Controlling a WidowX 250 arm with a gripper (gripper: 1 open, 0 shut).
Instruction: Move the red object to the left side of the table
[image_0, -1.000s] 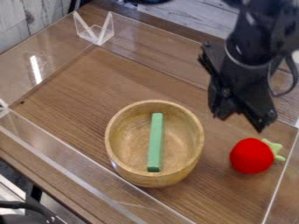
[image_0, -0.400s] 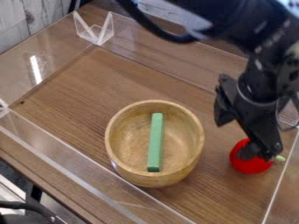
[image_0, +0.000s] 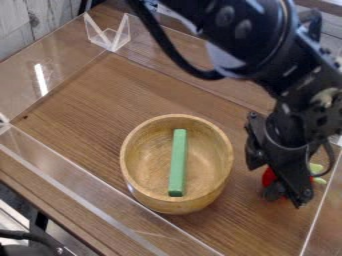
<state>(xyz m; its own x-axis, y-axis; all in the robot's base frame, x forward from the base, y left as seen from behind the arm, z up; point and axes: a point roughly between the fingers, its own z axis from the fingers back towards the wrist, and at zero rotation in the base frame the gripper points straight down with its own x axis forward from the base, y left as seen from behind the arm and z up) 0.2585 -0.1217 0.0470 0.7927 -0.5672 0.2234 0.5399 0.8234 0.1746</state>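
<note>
Most of the red object (image_0: 270, 178) is hidden: only a small sliver of red shows at the left edge of the gripper (image_0: 285, 183), low on the right side of the table (image_0: 94, 110). A trace of pale yellow-green at the gripper's right edge may be its leafy tip, though that is too small to be sure of. The rest of the toy lies behind the black fingers (image_0: 295, 186).

The gripper points steeply downward and sits right over the red object, close to the tabletop. Its dark fingers merge with one another and with the wrist above them, so the gap between the jaws cannot be made out, and it is not possible to tell whether they stand apart around the toy or are already pressed against it. Whether the fingers touch the toy, or the wood, is also unclear.

The bulky black arm (image_0: 247, 45) fills the upper right of the view and is cut off by the top and right edges, covering that part of the table and its far wall.

Just left of the gripper stands a round wooden bowl (image_0: 144, 170), with a green stick (image_0: 178, 159) lying across its inside. The bowl's right rim is near the gripper but apart from it. Clear acrylic walls (image_0: 67, 185) border the table, and a small clear angled piece (image_0: 107, 33) stands at the far left corner.
</note>
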